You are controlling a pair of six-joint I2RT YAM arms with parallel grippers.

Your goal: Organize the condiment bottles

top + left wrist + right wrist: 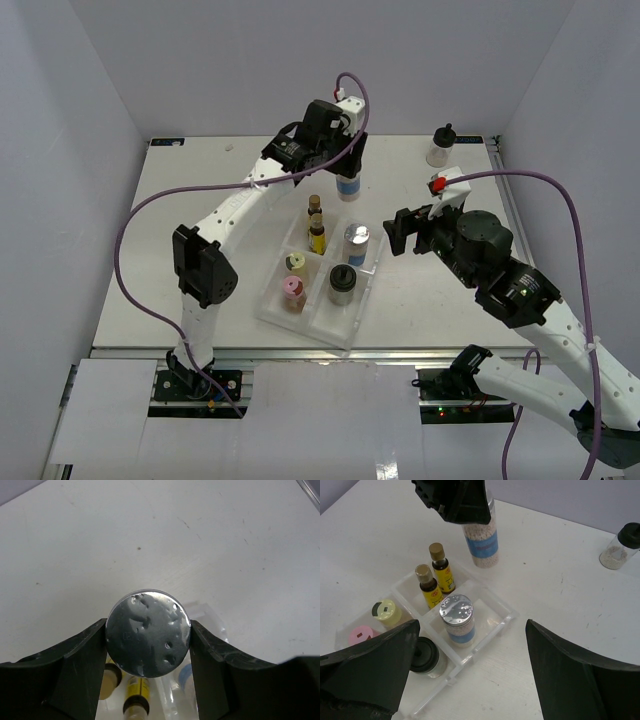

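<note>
My left gripper (pixel 346 160) is shut on a clear silver-lidded blue-labelled jar (pixel 348 186) and holds it upright just beyond the tray's far edge; its lid (pixel 148 633) fills the gap between the fingers. In the clear divided tray (pixel 345 325) stand two slim amber bottles (pixel 316 222), a second silver-lidded jar (pixel 356 244), a black-capped jar (pixel 342 284), a yellow-capped bottle (pixel 296 263) and a pink-capped bottle (pixel 292 292). Another black-capped jar (pixel 440 146) stands at the far right. My right gripper (pixel 403 233) is open and empty, right of the tray.
The held jar (pixel 481 541) and the tray's bottles also show in the right wrist view, with the lone black-capped jar (pixel 620 546) at its upper right. Grey walls enclose the white table on three sides.
</note>
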